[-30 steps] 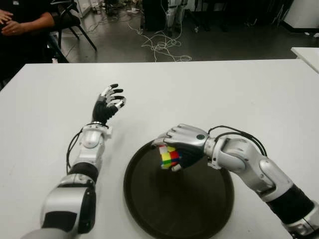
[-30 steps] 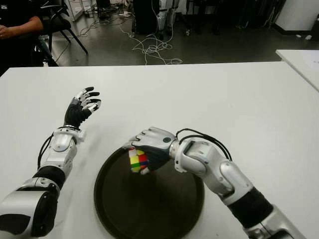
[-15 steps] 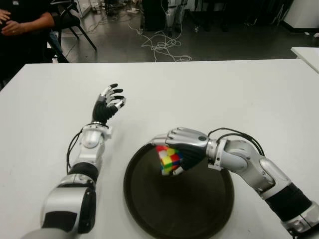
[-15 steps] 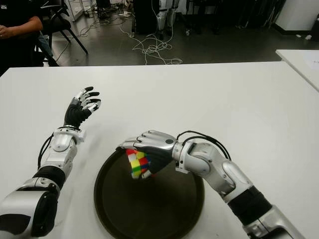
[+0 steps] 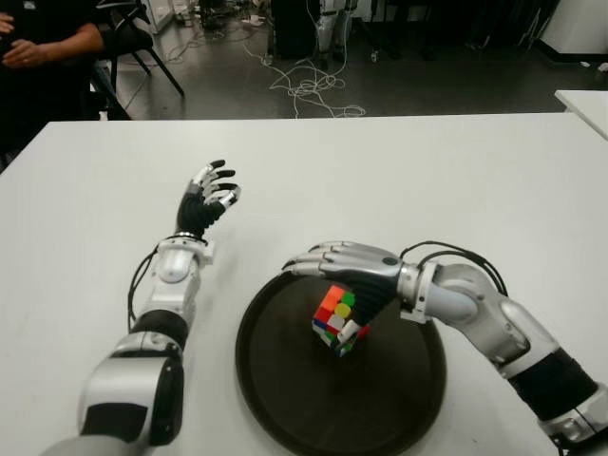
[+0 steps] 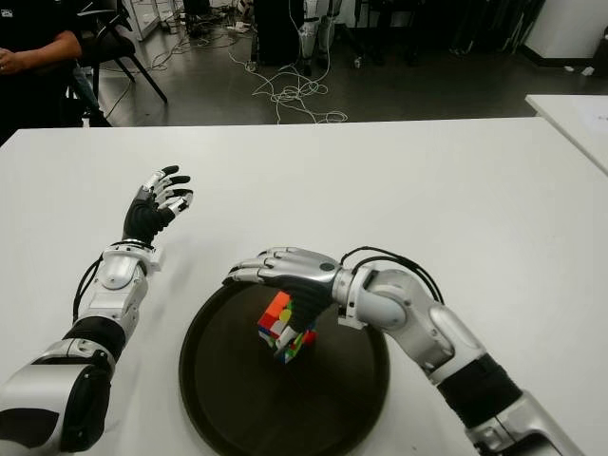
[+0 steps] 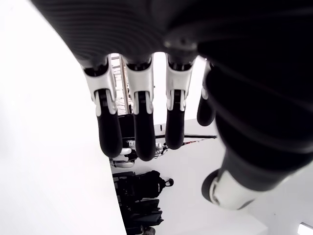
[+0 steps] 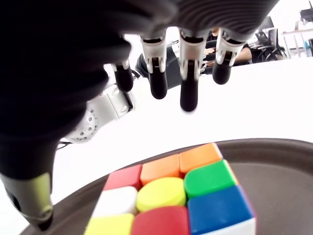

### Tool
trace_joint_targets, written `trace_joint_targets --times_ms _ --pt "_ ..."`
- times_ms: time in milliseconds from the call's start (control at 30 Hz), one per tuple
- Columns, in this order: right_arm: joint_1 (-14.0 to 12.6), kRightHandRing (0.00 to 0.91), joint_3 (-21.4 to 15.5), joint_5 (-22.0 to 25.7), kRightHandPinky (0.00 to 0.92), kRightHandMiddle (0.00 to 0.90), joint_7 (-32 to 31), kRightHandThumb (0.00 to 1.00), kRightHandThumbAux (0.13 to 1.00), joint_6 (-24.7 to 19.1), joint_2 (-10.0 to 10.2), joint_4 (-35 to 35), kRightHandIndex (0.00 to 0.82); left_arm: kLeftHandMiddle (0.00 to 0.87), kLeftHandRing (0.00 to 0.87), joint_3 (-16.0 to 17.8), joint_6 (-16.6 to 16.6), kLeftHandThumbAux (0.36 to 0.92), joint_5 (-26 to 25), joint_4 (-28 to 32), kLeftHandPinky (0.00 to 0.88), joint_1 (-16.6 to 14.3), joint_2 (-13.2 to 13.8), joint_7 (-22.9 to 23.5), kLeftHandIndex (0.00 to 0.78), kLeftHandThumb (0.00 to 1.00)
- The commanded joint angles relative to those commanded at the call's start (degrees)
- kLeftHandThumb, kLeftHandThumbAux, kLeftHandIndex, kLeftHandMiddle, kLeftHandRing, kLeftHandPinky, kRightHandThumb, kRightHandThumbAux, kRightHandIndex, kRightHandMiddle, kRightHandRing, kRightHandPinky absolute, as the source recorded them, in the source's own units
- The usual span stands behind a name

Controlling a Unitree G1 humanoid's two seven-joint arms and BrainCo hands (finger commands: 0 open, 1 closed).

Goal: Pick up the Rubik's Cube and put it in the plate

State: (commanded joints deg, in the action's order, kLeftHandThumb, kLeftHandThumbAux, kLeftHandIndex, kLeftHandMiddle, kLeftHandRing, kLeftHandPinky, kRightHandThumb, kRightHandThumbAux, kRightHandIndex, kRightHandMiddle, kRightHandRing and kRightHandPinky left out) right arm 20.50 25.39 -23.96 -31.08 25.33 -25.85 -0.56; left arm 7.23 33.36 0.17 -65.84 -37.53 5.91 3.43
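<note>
The multicoloured Rubik's Cube (image 5: 338, 319) sat tilted inside the round dark brown plate (image 5: 285, 399), under the right hand (image 5: 344, 269), whose fingers (image 8: 189, 83) were spread wide above it and gripped nothing. Only the right wrist view showed clear air between fingertips and cube. The left hand (image 5: 206, 198) was raised over the white counter (image 5: 408, 180), well left of the plate, its fingers (image 7: 143, 127) loosely extended and holding nothing. No readable writing showed. Bare counter surrounded the plate on all sides.
</note>
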Motion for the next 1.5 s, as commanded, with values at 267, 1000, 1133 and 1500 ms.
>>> trace_joint_targets --times_ms 267,1000,1133,1500 --pt "-1.0 0.0 -5.4 9.9 0.0 0.0 -4.9 0.0 0.696 -0.8 -4.2 -5.7 0.0 0.257 0.28 -0.1 -0.1 0.754 0.2 0.5 0.345 0.2 0.0 0.1 0.184 0.08" --pt "-2.9 0.212 -31.2 33.8 0.242 0.212 16.8 0.0 0.765 6.2 14.5 32.4 0.118 0.256 0.288 0.0 0.0 0.76 0.3 -0.5 0.359 -0.1 0.6 0.0 0.182 0.064" --pt "-1.7 0.23 -31.1 28.5 0.241 0.231 24.2 0.002 0.777 7.1 14.2 37.2 0.136 0.254 0.286 0.1 0.0 0.762 0.3 -0.6 0.35 0.0 0.6 0.0 0.178 0.069" --pt "-1.5 0.24 -31.1 22.1 0.225 0.242 37.5 0.0 0.769 5.8 18.2 36.5 0.148 0.262 0.291 0.2 0.1 0.756 0.0 -0.7 0.368 0.0 0.2 0.4 0.186 0.103"
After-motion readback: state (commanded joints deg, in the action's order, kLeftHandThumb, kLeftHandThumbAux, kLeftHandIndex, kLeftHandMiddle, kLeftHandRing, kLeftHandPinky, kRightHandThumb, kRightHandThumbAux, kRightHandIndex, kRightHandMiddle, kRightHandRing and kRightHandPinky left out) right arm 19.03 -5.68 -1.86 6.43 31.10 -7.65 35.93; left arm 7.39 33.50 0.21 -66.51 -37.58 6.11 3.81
